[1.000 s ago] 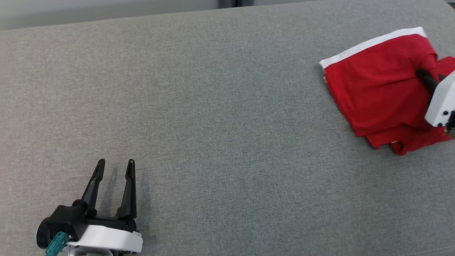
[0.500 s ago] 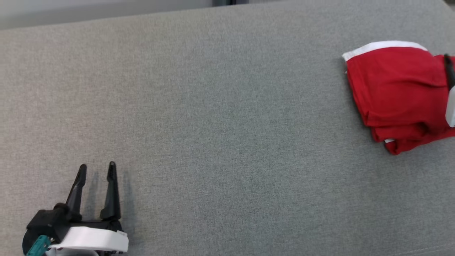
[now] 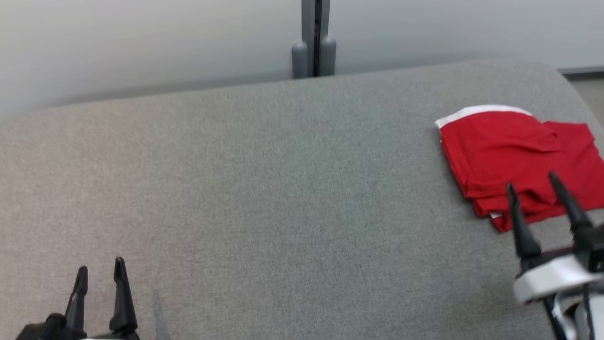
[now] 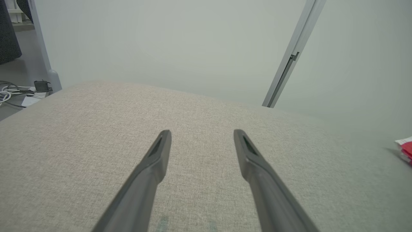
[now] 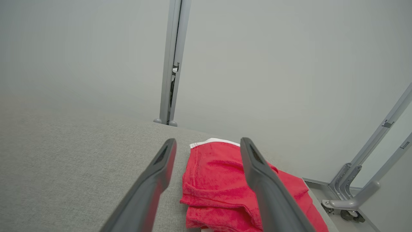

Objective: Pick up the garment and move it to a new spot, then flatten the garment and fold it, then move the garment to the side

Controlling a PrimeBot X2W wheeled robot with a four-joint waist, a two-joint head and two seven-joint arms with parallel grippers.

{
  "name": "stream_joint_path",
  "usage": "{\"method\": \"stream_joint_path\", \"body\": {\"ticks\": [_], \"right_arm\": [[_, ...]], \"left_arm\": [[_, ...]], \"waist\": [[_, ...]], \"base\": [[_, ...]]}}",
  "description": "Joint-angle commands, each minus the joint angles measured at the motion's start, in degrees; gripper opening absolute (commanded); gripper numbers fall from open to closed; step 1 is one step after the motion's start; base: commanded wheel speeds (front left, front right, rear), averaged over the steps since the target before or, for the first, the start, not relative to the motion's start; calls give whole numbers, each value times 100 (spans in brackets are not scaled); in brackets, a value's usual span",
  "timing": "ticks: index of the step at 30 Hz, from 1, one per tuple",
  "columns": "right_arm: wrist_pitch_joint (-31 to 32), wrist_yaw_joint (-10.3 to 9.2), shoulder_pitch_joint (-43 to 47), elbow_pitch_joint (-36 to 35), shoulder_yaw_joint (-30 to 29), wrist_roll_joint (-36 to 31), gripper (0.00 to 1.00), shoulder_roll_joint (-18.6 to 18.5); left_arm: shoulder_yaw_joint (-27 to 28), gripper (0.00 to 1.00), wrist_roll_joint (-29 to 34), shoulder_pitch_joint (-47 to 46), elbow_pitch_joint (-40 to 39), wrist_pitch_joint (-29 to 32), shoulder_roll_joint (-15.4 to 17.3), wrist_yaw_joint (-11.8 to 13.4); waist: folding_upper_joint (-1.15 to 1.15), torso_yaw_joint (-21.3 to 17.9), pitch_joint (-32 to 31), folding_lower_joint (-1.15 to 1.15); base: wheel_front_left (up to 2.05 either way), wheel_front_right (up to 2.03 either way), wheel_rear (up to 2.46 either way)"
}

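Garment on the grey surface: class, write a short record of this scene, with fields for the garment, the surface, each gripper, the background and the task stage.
garment: red with a white band, folded, lying near the surface's right end
surface: grey fabric, broad and flat
left gripper: open, holding nothing, far from the garment
right gripper: open, holding nothing, fingers pointing over the garment's near edge
background: pale wall with a grey post
task stage: garment looks folded and set aside; neither gripper holds it
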Motion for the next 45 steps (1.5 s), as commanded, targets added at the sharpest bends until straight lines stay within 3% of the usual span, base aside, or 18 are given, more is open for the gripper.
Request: {"method": "stream_joint_path", "body": {"ticks": [1, 8, 20, 21, 28, 45], "right_arm": [[-120, -2, 243, -94, -3, 1, 100, 130], [-193, -2, 1307, -669, -148, -10, 100, 671], [-197, -2, 1652, -683, -407, -98, 100, 829], [-174, -1, 1628, -675, -406, -75, 0, 838], [-53, -1, 1630, -391, -436, 163, 0, 932], [412, -1, 1381, -308, -413, 2322, 0, 907]], "left_arm": [[16, 100, 64, 125, -16, 3, 10, -34], [108, 100, 141, 475, 85, 3, 17, -37], [-139, 100, 104, 567, 237, 3, 15, 132], [-150, 0, 106, 587, 244, 1, -7, 133], [-134, 0, -79, 580, 516, 88, -89, 125], [-177, 0, -1809, 176, 474, 563, -61, 24]], "waist": [[0, 50, -322, 0], [0, 99, -724, 0], [0, 532, -915, 0], [0, 488, -903, 0], [0, 502, -901, 0], [0, 520, -873, 0]], "base": [[0, 0, 0], [0, 0, 0], [0, 0, 0], [0, 0, 0], [0, 0, 0], [0, 0, 0]]}}
